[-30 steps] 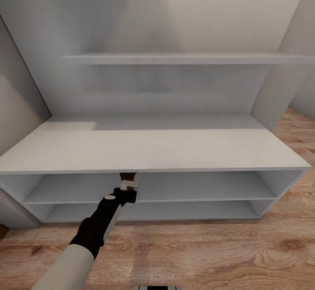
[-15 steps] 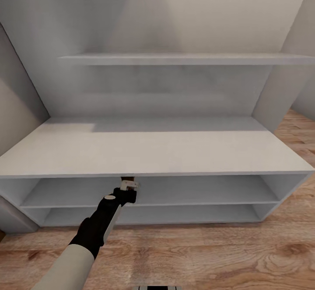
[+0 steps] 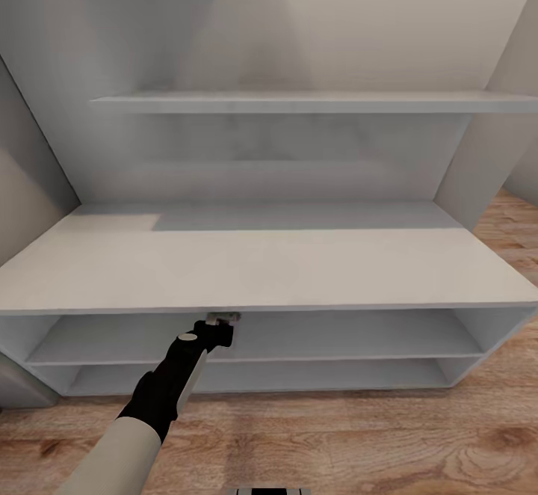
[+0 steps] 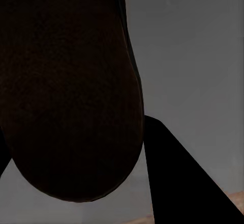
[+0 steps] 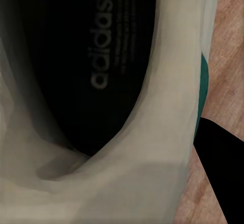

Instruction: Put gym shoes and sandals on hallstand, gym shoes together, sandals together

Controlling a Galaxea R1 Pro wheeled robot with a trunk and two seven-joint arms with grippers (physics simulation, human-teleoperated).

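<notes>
The white hallstand [image 3: 261, 271] stands straight ahead, its two open tiers facing me. My left arm reaches to the front edge of its top board, and the left gripper [image 3: 222, 321] sits just under that edge at the upper tier. In the left wrist view a dark brown sandal [image 4: 66, 92] hangs rounded and close to the lens, with a dark finger [image 4: 178, 183] on each side of it. In the right wrist view a white gym shoe [image 5: 168, 107] with a black insole and a green stripe is held close, a dark finger [image 5: 221, 173] against its outer wall.
A long white wall shelf [image 3: 299, 101] runs above the hallstand's back. Grey walls close in at left and right. Wood plank floor [image 3: 359, 443] lies between me and the unit, and it shows past the shoe [image 5: 231, 41].
The whole head view has shifted: the hallstand looms larger and lower. The brown bit of sandal above the left gripper has slipped out of sight behind the top board's edge.
</notes>
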